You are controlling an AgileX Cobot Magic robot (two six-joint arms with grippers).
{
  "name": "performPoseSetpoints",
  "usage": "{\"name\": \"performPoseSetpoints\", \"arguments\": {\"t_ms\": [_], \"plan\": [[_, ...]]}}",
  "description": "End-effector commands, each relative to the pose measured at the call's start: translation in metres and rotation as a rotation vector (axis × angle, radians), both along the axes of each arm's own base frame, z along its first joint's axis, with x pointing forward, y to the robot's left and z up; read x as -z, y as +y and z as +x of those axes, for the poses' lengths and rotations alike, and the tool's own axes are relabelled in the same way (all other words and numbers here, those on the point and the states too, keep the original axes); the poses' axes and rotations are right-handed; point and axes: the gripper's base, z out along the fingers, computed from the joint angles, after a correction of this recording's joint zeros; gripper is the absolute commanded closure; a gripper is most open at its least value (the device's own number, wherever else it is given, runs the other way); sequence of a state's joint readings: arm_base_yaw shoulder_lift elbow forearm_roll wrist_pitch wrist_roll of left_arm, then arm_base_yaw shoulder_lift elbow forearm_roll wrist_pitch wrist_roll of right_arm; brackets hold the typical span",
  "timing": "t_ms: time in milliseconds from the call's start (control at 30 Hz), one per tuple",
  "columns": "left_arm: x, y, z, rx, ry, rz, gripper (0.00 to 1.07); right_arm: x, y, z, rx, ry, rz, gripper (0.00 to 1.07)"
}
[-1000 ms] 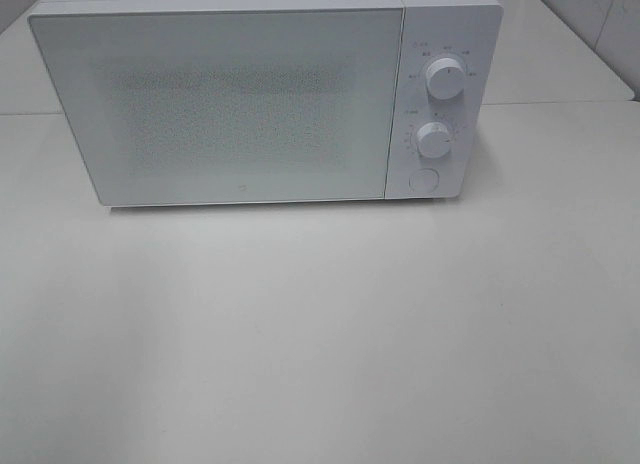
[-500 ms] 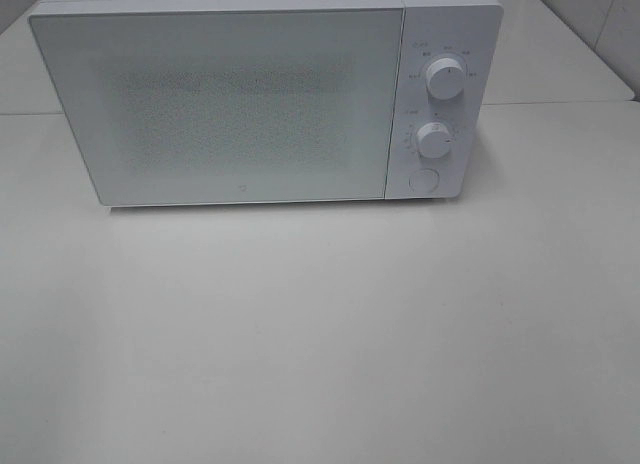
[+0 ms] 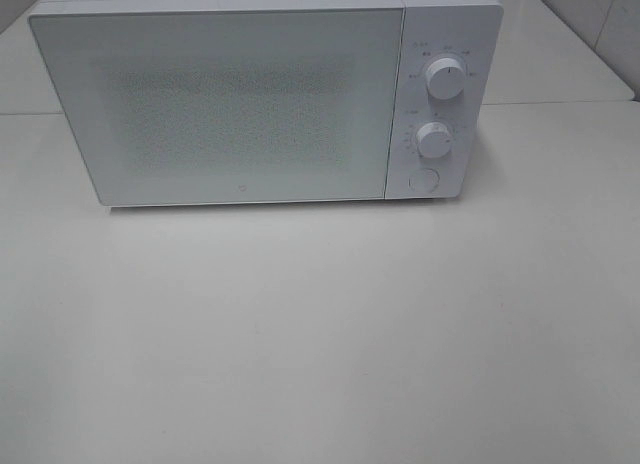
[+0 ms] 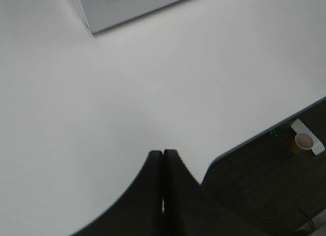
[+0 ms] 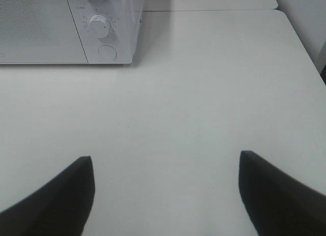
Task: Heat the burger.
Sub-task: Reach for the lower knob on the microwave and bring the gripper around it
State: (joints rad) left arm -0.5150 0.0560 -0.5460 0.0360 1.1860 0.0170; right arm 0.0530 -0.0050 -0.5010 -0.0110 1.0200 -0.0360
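The burger is out of view in every frame. A white microwave (image 3: 265, 94) stands at the back of the white table (image 3: 320, 334), its door shut, with two round knobs and a round button (image 3: 424, 180) on its right panel. Neither arm shows in the exterior high view. In the left wrist view my left gripper (image 4: 163, 153) hangs over bare table, its dark fingers pressed together and holding nothing. In the right wrist view my right gripper (image 5: 165, 158) stands wide open over bare table, off the microwave's (image 5: 71, 27) front right corner.
The left wrist view shows the table's edge (image 4: 265, 131) with dark floor beyond it and a small cup (image 4: 304, 141) down there. The table's right edge (image 5: 300, 42) runs close to a wall in the right wrist view.
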Motion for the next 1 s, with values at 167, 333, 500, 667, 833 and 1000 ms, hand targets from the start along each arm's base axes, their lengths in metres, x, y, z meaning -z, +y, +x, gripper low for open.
{"name": "performPoseSetpoints", "arguments": {"t_ms": [167,333,500,667,833,1000], "plan": [[-0.003,-0.009,-0.003,0.117,-0.093,-0.051,1.06,-0.001,0.000,-0.003,0.009,-0.042,-0.002,0.34],[0.000,-0.013,-0.001,0.158,-0.118,-0.061,1.06,-0.001,0.000,-0.003,0.009,-0.042,-0.002,0.34],[0.002,-0.016,0.001,0.165,-0.112,-0.073,1.06,-0.001,0.000,-0.003,0.009,-0.042,-0.002,0.34],[0.002,-0.016,0.001,0.165,-0.112,-0.073,1.06,-0.001,0.000,-0.003,0.009,-0.042,-0.002,0.34],[0.002,-0.016,0.001,0.165,-0.112,-0.073,1.06,-0.001,0.000,-0.003,0.009,-0.042,-0.001,0.34],[0.002,-0.016,0.001,0.135,-0.112,-0.074,1.06,-0.001,0.000,-0.003,0.009,-0.042,-0.001,0.34]]}}
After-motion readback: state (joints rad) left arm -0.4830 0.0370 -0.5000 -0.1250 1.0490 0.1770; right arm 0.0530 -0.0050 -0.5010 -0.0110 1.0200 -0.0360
